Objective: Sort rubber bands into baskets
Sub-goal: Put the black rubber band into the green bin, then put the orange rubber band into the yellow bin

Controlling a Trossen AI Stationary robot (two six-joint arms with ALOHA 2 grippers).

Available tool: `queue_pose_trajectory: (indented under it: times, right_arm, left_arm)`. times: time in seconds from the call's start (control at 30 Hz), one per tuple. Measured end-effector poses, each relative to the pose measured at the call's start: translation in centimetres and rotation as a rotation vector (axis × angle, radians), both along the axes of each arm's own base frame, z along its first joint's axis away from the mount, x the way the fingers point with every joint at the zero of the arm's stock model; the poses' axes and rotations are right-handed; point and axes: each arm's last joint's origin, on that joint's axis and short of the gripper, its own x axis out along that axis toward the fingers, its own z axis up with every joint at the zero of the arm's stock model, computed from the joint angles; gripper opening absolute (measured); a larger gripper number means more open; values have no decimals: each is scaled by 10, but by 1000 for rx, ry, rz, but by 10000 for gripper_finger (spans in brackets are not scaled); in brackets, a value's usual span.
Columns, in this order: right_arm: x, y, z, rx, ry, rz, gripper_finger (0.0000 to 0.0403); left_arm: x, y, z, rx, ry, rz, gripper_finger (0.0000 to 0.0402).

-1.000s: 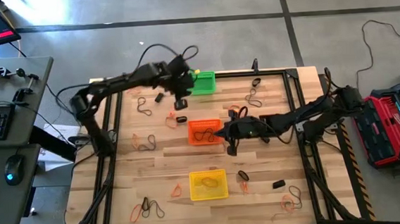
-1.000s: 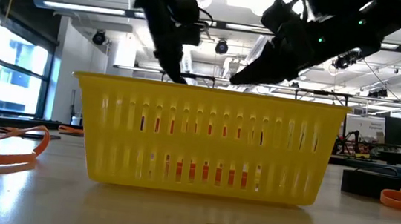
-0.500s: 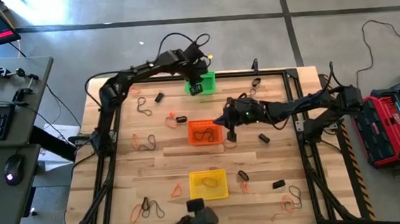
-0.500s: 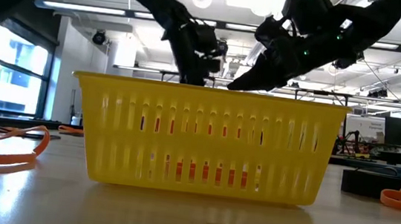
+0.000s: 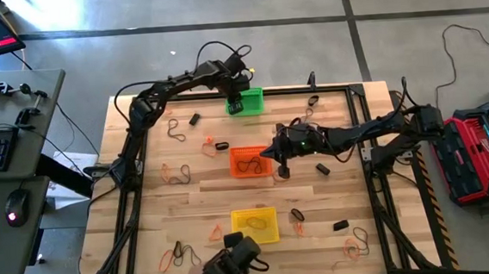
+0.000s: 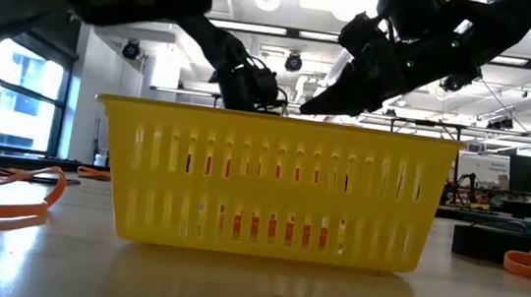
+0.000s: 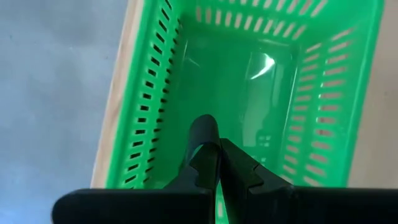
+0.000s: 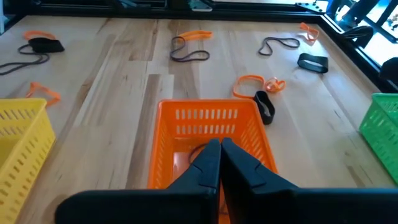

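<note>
Over the green basket (image 5: pixel 249 100) at twelve o'clock, the left gripper (image 7: pixel 211 163) pinches a thick black band (image 7: pixel 203 129); right gripper (image 8: pixel 219 163) fingers pressed together above the orange basket (image 5: pixel 248 161); many rubber bands (image 5: pixel 173 132) remain scattered.

Three small mesh baskets sit in a line down my tabletop: green basket (image 5: pixel 247 100) at the far edge, orange basket (image 5: pixel 250 162) in the middle holding a dark rubber band (image 5: pixel 247 163), yellow basket (image 5: pixel 255 225) nearest. Loose orange and black rubber bands (image 5: pixel 176 173) lie scattered around them.

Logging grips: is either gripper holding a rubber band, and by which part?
Yes, the left gripper holds a black one in its fingertips. Left gripper is shut over the green basket, right gripper shut over the orange basket.
</note>
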Motion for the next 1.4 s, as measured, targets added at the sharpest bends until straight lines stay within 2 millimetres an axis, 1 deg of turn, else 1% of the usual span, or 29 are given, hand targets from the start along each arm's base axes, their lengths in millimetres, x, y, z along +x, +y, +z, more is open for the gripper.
queue_pose_trajectory:
  times: [0.17, 0.3, 0.43, 0.63, 0.8, 0.9, 1.0, 1.13, 1.3, 1.4]
  right_arm:
    - [0, 0, -1, 0, 10, 1, 0]
    - [0, 0, -1, 0, 12, 2, 0]
    - [-1, 0, -1, 0, 15, 1, 0]
    - [-1, 0, -1, 16, 15, -7, 0]
    - [-1, 0, -2, 17, 23, -7, 0]
    - [-1, -2, -2, 5, 24, -9, 0]
    - [-2, -7, -2, -15, 27, -15, 0]
    - [-3, -14, -2, -28, 28, -33, 0]
    - [-4, -20, -2, -41, 27, -47, 0]
    - [-4, -23, 0, -65, 16, -48, 0]
  left_arm:
    - [2, -2, -6, -8, 16, -11, 1]
    - [7, -7, -6, 2, 19, -34, 14]
    - [11, -11, -6, 17, 13, -63, 40]
    - [17, -13, -4, 50, -20, -85, 89]
    - [17, -13, -4, 52, -10, -85, 126]
    - [15, -13, -3, 65, 9, -74, 137]
    - [14, -13, 4, 94, 10, -41, 139]
    - [11, -14, 23, 114, -29, -12, 127]
    - [9, -21, 50, 140, -91, 5, 98]
    - [11, -27, 60, 142, -127, 3, 74]
